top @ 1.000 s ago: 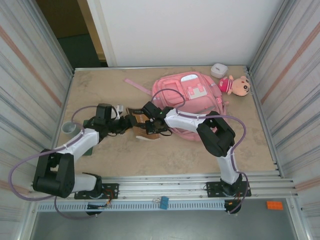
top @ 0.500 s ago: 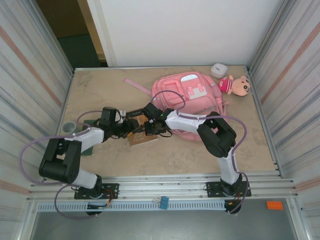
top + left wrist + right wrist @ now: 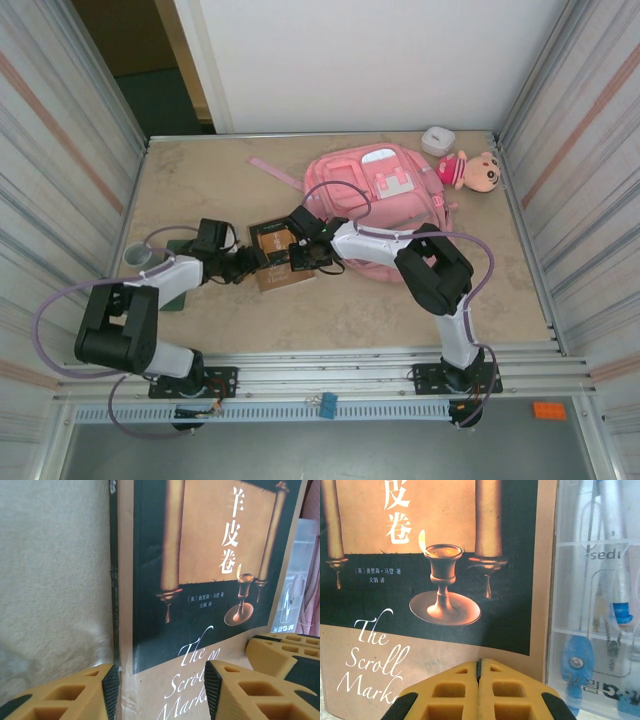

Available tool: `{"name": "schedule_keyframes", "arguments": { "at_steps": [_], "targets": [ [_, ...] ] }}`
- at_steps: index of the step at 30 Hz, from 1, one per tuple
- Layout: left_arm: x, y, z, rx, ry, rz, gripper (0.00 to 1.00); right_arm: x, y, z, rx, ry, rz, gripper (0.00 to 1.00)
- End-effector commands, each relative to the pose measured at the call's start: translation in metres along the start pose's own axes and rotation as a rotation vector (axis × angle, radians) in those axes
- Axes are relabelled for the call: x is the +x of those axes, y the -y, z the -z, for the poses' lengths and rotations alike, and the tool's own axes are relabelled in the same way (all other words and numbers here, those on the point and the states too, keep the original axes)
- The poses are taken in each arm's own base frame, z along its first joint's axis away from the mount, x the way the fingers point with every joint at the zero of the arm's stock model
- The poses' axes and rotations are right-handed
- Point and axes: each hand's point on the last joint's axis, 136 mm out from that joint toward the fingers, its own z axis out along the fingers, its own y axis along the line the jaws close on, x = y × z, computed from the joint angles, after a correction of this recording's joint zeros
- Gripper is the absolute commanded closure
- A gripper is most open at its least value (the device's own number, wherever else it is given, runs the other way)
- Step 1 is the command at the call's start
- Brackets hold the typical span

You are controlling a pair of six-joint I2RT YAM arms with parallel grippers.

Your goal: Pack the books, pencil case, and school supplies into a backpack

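Probably a robotics lab cell: striped cloth curtains (image 3: 60, 160) fence a table (image 3: 190, 180) edged by aluminium rail (image 3: 330, 360).

You have the backpack (image 3: 380, 195) lying toward the table's (image 3: 200, 180) far edge, right of the middle. The doll (image 3: 472, 170) lies just right of it, by the far right corner, with a box (image 3: 438, 140) behind the doll at the far edge. The book (image 3: 272, 245) lies flat near the table's middle, just left of the backpack. A case (image 3: 595, 605) lies just beside the book, along the side away from its spine. A cup (image 3: 137, 257) stands by the left edge.
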Motion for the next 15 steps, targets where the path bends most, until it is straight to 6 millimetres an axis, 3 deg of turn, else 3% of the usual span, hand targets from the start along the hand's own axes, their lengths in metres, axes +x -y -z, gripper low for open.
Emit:
{"name": "schedule_keyframes", "arguments": {
  "at_steps": [1, 8, 11, 15],
  "targets": [
    [-0.003, 0.017, -0.007, 0.064, 0.0, -0.027, 0.51, 0.027, 0.005, -0.003, 0.001, -0.098, 0.007, 1.0],
    [0.003, 0.009, -0.024, 0.037, -0.041, -0.034, 0.5, 0.028, 0.002, -0.002, -0.017, -0.102, 0.01, 1.0],
    [0.007, 0.027, -0.02, 0.131, -0.058, -0.041, 0.5, 0.03, -0.002, -0.004, -0.045, -0.108, 0.008, 1.0],
    [0.013, 0.059, 0.007, 0.269, -0.06, -0.066, 0.48, 0.033, -0.01, -0.004, -0.131, -0.128, -0.007, 1.0]
  ]
}}
